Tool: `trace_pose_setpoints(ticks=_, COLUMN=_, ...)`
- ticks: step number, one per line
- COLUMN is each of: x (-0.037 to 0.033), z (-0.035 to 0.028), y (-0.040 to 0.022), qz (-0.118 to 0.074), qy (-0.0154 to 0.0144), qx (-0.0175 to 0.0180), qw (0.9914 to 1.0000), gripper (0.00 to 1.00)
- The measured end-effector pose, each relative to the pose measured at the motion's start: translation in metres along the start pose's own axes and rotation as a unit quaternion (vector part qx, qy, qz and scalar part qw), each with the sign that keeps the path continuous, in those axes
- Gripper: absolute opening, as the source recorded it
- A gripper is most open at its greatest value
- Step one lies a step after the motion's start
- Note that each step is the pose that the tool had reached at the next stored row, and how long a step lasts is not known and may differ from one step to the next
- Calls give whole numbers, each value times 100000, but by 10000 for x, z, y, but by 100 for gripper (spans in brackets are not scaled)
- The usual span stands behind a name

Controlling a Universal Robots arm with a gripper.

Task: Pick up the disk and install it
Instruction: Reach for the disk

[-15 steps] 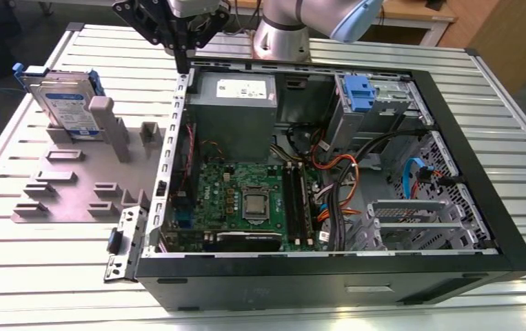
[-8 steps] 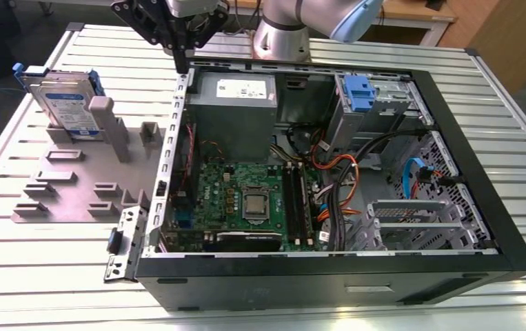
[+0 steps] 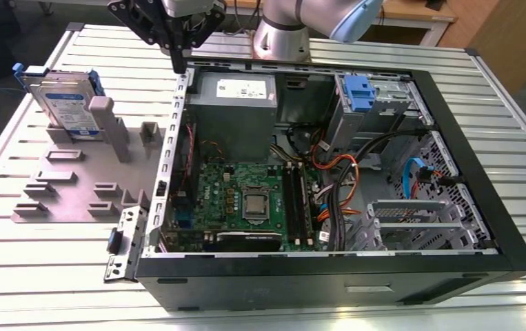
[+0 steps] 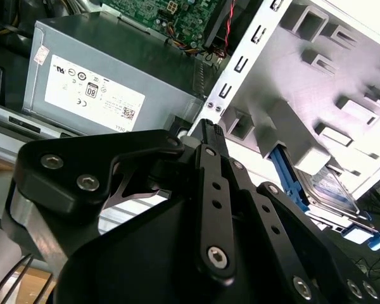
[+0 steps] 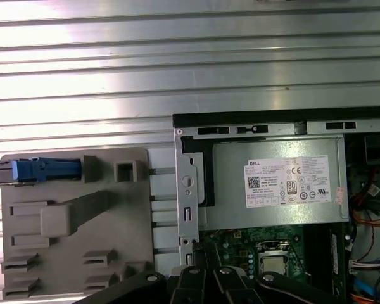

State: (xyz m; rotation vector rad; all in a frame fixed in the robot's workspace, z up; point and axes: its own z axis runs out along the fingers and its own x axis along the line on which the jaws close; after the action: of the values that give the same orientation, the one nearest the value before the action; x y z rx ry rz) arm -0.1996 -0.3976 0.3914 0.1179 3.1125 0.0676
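Disk [image 3: 61, 103] parked upright in the grey holder [image 3: 69, 181], exterior view's left
Gripper [image 3: 179, 67] pinched together on nothing, hanging over the PC case [image 3: 469, 172] edge by the power supply [image 3: 235, 89], well apart from the disk

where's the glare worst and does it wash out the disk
First wrist view: bright glare bands across the ribbed table; the disk is free of glare. Exterior view: slats shine at the exterior view's left; the disk's label not washed out. Second wrist view: the grey fixture looks pale and overlit.
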Motion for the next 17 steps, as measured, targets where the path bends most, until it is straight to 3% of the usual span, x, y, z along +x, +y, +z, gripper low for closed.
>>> trace_pose_setpoints(ticks=17, x=82, z=2, y=-6, qz=2, qy=-3, qx=-2, qw=100000, gripper=11)
